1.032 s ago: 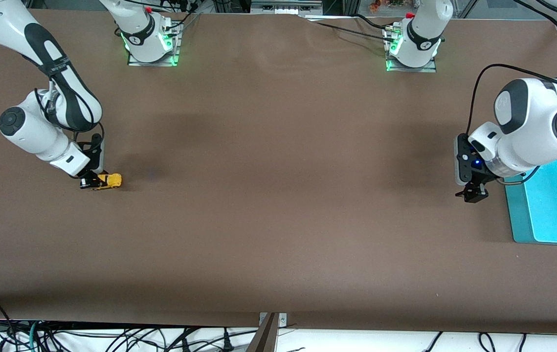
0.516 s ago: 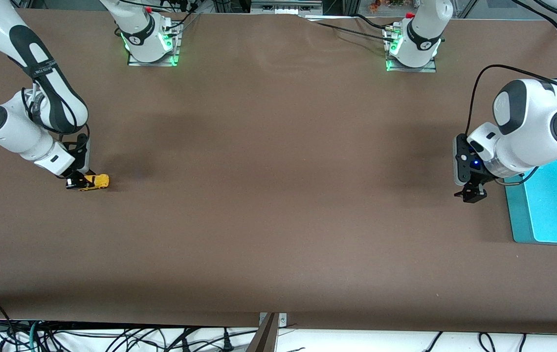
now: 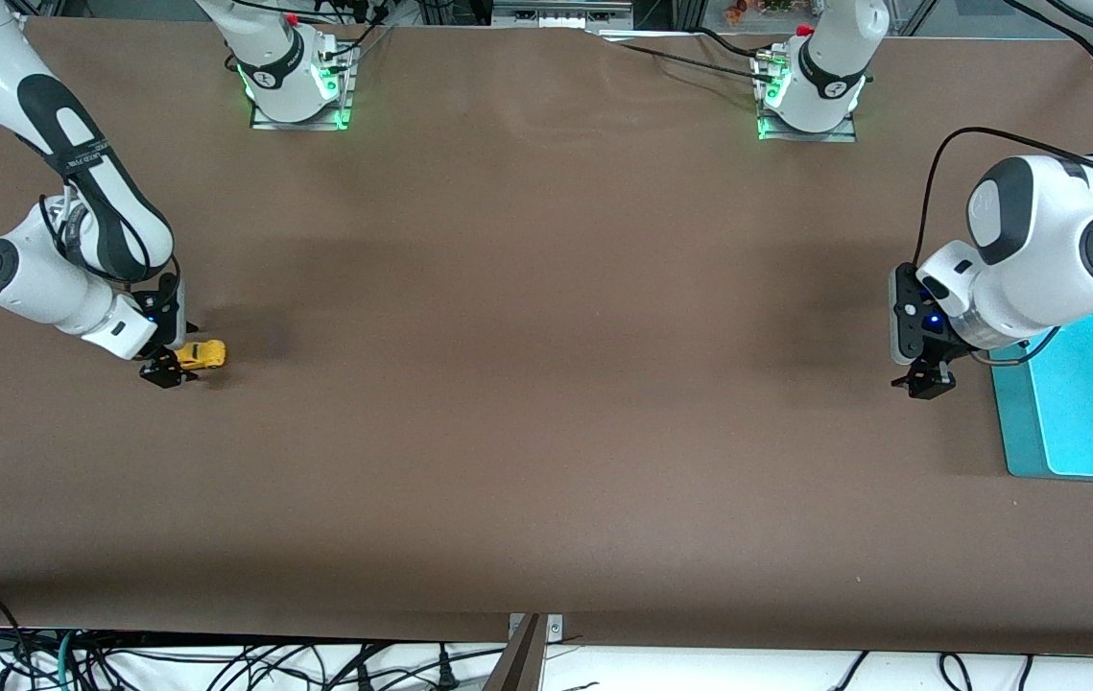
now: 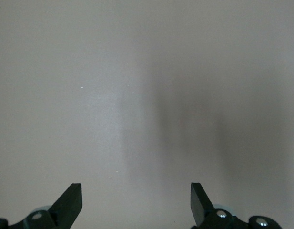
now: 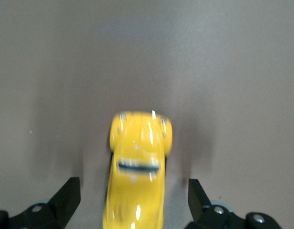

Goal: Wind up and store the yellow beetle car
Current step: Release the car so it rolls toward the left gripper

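Note:
The yellow beetle car stands on the brown table near the right arm's end, its rounded body and dark window plain in the right wrist view. My right gripper is low at the car's rear and open. The car's rear lies between the fingers, with a gap on each side. My left gripper hangs open over bare table beside the teal bin, nothing between its fingers.
A teal bin sits at the left arm's end of the table. The two arm bases stand along the edge farthest from the front camera. A metal bracket sticks up at the edge nearest it.
My right gripper dragged the car toward the right arm's end of the table, then opened and let it go. The car has since shifted slightly toward the table's middle. The left arm has stayed put.

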Robot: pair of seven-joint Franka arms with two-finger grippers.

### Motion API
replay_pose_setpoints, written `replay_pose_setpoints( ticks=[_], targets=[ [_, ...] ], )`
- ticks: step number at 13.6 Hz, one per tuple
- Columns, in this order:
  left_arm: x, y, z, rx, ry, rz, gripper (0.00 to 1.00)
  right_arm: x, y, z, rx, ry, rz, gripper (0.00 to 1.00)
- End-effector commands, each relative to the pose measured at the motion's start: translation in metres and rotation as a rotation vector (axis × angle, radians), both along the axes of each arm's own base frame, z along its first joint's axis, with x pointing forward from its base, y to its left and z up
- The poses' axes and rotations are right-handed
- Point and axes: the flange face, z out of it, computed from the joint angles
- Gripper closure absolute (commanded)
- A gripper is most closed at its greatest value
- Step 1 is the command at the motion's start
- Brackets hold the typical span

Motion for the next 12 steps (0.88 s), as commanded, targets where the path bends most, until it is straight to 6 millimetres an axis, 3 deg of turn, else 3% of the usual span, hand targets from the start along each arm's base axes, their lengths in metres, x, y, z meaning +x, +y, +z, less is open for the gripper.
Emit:
replay_pose_setpoints(
  ticks=[1,6,10,12],
  targets=[
    [0.005,0.001,0.002,-0.008,-0.011,-0.018,0.0,0.01,0.001,0.012,0.013,0.02,0.002,0.0],
    [0.005,0.001,0.002,-0.009,-0.01,-0.021,0.0,0.013,0.002,0.026,0.004,0.014,-0.007,0.0],
    [0.008,0.007,-0.019,-0.003,0.012,-0.008,0.0,0.015,0.017,0.078,-0.024,0.038,-0.087,0.0],
    [0.013,0.032,-0.018,0.008,-0.042,0.027,0.0,0.015,0.03,0.115,-0.048,0.034,-0.105,0.0]
  ],
)
